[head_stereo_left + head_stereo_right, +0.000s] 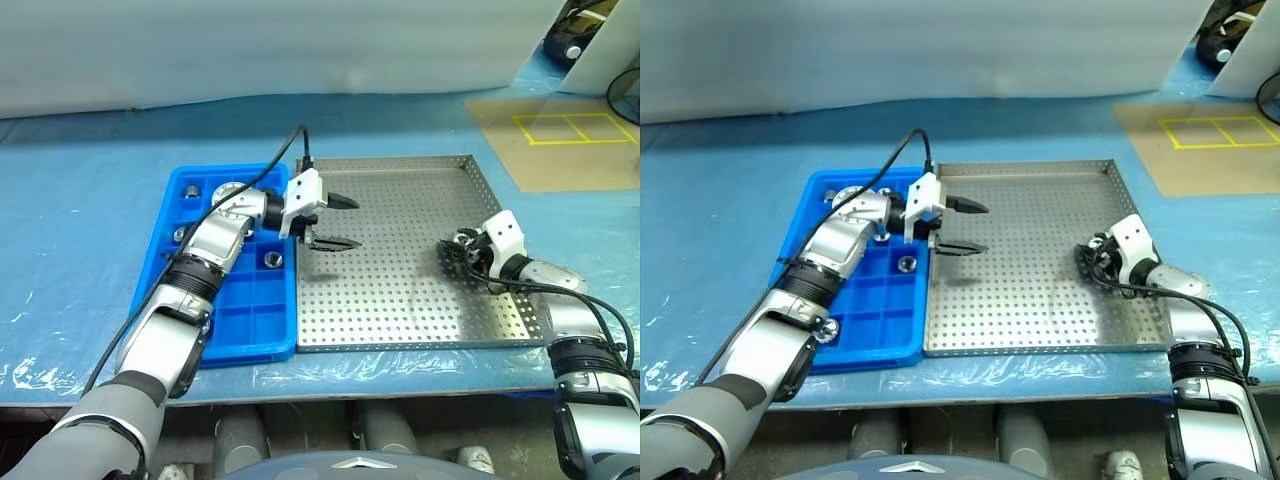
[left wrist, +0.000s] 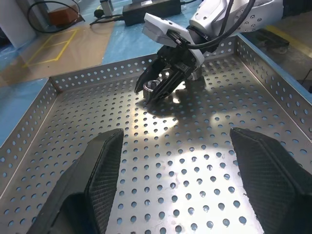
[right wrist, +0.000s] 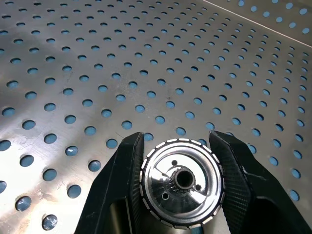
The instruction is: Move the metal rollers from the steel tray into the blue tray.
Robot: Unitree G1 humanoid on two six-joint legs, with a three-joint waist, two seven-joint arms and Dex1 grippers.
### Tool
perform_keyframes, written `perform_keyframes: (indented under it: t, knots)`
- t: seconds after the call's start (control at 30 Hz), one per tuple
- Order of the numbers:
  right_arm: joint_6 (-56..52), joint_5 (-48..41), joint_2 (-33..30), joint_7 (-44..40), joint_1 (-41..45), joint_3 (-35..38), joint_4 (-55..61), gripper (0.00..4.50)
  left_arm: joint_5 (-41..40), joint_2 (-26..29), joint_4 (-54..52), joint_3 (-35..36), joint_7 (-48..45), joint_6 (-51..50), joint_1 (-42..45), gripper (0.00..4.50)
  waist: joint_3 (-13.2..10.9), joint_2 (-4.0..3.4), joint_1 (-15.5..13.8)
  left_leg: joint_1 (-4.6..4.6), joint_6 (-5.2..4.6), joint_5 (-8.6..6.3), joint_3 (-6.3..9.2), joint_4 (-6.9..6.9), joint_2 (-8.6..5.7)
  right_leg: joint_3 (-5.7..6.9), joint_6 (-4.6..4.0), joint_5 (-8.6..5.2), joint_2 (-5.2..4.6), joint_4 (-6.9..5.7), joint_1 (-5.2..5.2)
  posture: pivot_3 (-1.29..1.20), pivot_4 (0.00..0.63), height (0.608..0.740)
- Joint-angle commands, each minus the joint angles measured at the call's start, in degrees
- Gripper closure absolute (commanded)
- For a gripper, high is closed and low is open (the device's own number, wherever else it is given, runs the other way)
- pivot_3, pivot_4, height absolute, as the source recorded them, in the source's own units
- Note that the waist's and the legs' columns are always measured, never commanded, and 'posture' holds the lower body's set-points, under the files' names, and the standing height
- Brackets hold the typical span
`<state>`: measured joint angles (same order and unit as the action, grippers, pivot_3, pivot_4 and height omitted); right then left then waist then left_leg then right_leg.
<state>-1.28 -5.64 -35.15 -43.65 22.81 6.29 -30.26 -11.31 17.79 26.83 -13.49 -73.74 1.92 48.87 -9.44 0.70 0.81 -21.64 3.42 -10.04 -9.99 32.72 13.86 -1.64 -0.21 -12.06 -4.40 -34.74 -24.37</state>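
Your right gripper (image 3: 178, 161) has its jaws pinched on a metal roller (image 3: 181, 182): in the right wrist view the two black fingers (image 3: 119, 183) press against opposite sides of its ribbed rim, and you look straight at its shiny face with the central hole. That gripper sits low over the steel tray (image 1: 400, 300), close to the tray's right rim, with the roller at the perforated floor; you cannot tell whether the roller is touching the floor or just clear of it.

Your left gripper (image 1: 335, 222) hangs over the steel tray just inside its left rim, pointing across the tray toward the right gripper. Its jaws are spread partway and hold nothing; the left wrist view shows both fingers (image 2: 100, 180) well apart with bare tray floor between them.

The blue tray (image 1: 240, 330) lies directly against the steel tray's left rim on the blue-covered table (image 1: 90, 200). Some of its compartments on the side away from you hold rollers (image 1: 272, 260), one of them just beside the steel tray's left rim; the compartments nearest you are bare except for a roller at the left, beside your left arm.
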Motion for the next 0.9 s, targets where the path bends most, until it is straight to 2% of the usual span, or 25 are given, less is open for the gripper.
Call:
perform_keyframes:
  t: [0.03,0.27,0.47,0.6,0.9]
  knots:
    - [-1.8,-0.8,1.6,-2.1,2.5,-2.9,6.3,2.84,-3.6,4.1,-6.4,3.8,-2.0,-3.3,-1.2,0.81,0.0,-0.01,0.0,0.0,0.03,0.02,-0.01,-0.06,0.01,0.0,0.0,0.0,0.01,0.0,-0.05,-0.21,0.15,0.74]
    - [-6.1,-2.3,6.8,-8.8,8.5,-10.9,16.9,2.84,-7.0,14.9,-15.6,9.2,-3.5,-7.7,-8.0,0.81,-0.1,-0.19,-0.9,-0.35,0.3,0.2,-0.07,-0.54,0.08,0.02,0.0,0.01,0.15,-0.09,-0.75,-0.11,0.15,0.74]
    - [-6.3,-2.5,11.2,-15.2,13.4,-17.1,17.5,2.84,-9.2,22.2,-26.6,12.6,-2.1,-12.5,-16.2,0.81,-0.2,-0.22,-3.3,-0.48,0.47,0.26,-0.07,-0.73,0.14,0.22,-0.03,-0.01,0.11,-0.04,-0.84,0.02,0.15,0.74]
    - [-5.2,-3.5,14.0,-24.3,15.5,-23.7,19.0,2.84,-11.0,27.5,-34.5,16.8,-0.1,-16.3,-23.9,0.81,-0.2,-0.22,-4.9,-0.5,0.5,0.27,-0.06,-0.72,0.13,0.31,-0.05,-0.03,0.04,-0.06,-0.83,0.1,0.15,0.74]
    - [-0.2,-2.6,19.3,-31.8,18.9,-29.5,16.6,2.84,-14.1,30.2,-46.3,24.2,7.7,-22.7,-35.9,0.81,-0.3,-0.23,-6.6,-0.46,0.73,0.41,0.06,-0.76,0.26,0.36,-0.05,-0.04,0.04,-0.13,-0.85,0.24,0.15,0.74]
